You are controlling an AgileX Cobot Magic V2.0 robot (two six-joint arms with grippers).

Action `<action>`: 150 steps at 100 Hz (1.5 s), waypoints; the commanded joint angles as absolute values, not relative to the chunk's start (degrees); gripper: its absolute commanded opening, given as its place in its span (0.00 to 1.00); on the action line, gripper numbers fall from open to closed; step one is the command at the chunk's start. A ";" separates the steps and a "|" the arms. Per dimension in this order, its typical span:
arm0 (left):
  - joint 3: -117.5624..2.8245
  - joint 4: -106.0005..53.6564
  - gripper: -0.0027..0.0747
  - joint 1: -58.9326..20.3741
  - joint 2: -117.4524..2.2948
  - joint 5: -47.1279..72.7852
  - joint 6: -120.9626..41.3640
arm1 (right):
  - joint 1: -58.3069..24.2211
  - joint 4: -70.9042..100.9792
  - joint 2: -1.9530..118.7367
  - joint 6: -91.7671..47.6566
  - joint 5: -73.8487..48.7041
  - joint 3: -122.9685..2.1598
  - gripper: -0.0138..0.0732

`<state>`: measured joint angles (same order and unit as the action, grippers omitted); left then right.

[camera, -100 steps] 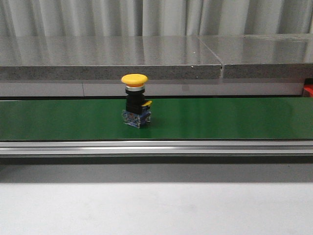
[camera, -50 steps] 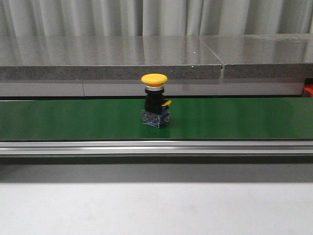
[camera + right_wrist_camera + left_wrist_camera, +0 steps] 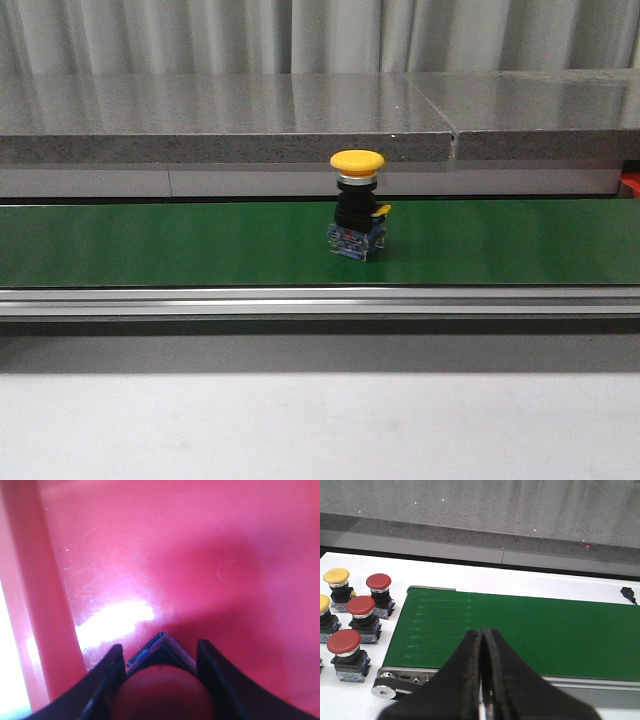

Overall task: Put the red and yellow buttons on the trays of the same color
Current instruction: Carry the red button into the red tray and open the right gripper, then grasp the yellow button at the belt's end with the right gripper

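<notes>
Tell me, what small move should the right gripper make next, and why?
Probably open and let go. The right gripper holds a red button between its fingers, just over the red tray, which fills the wrist view. That matches the colour, so releasing there seems right.

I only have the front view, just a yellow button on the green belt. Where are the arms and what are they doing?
Observer: The right gripper is over the red tray, with a red button between its fingers.
Operator: And the left one?
Observer: The left gripper is shut and empty, above the near rail at the green belt's end.
Operator: Any more buttons waiting?
Observer: Yes, beside that end stand three red buttons and two yellow buttons on the white table.
</notes>
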<state>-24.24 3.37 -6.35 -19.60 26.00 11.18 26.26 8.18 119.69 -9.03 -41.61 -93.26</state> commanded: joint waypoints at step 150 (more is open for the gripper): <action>-25.75 3.30 0.01 -6.78 -20.03 21.73 11.14 | 11.96 9.65 74.86 -17.85 -49.80 -63.22 0.75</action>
